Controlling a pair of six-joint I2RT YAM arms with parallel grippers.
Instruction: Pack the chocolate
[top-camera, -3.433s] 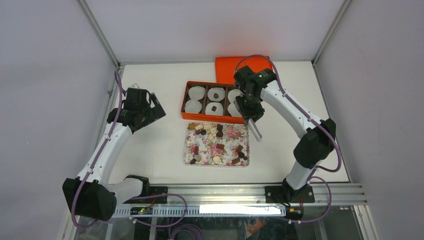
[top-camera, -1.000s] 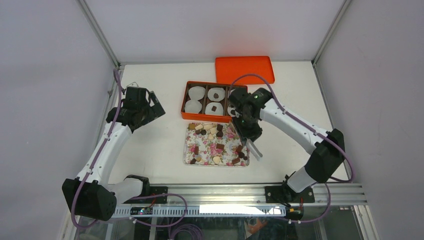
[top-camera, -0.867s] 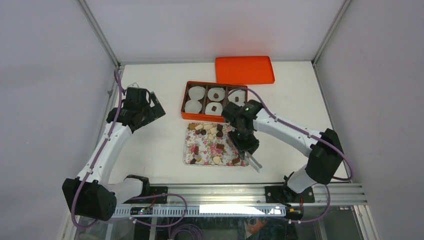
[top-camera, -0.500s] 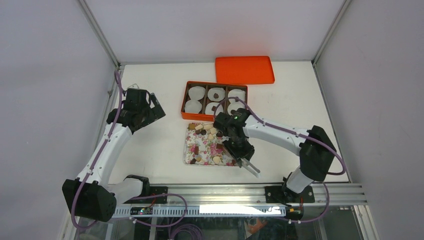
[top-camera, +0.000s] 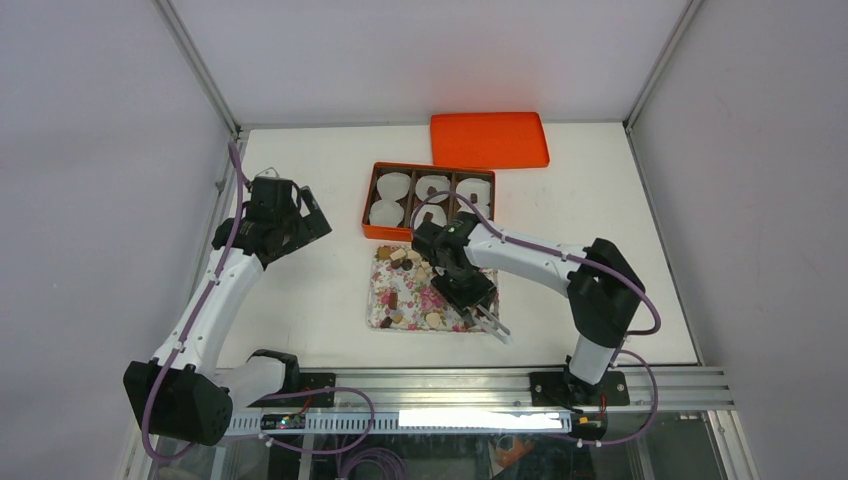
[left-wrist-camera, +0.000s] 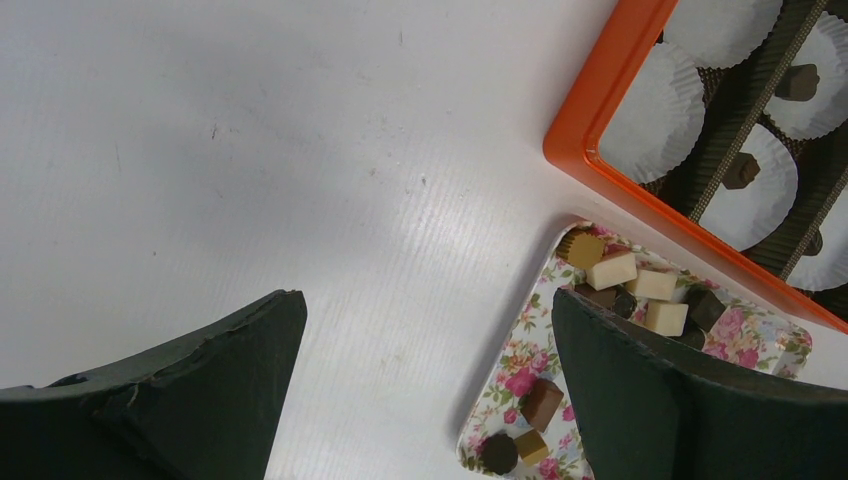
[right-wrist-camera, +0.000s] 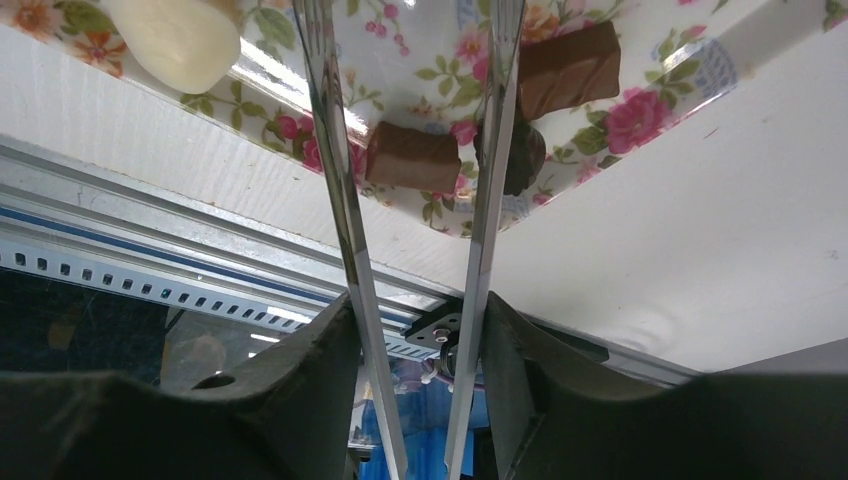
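Several small chocolates (top-camera: 405, 262), brown, dark and cream, lie on a floral tray (top-camera: 383, 312). My right gripper (top-camera: 492, 325) hangs over the tray's near right corner. Its two long metal blades (right-wrist-camera: 340, 170) stand apart in the right wrist view, their tips out of frame. A brown block (right-wrist-camera: 412, 160) lies between them and a dark round piece (right-wrist-camera: 520, 160) sits just outside the right blade. Neither is clamped. My left gripper (top-camera: 283, 222) is open and empty over bare table (left-wrist-camera: 425, 380), left of the tray (left-wrist-camera: 520, 350).
An orange box (top-camera: 368, 205) with white paper cups (left-wrist-camera: 650, 110) stands behind the tray. Several cups hold a chocolate (left-wrist-camera: 741, 172) each. The orange lid (top-camera: 489, 139) lies at the back. The metal rail (right-wrist-camera: 150, 250) runs along the table's near edge.
My right arm has swung from the box's right end down and left over the tray to its near right corner. The left arm has not moved.
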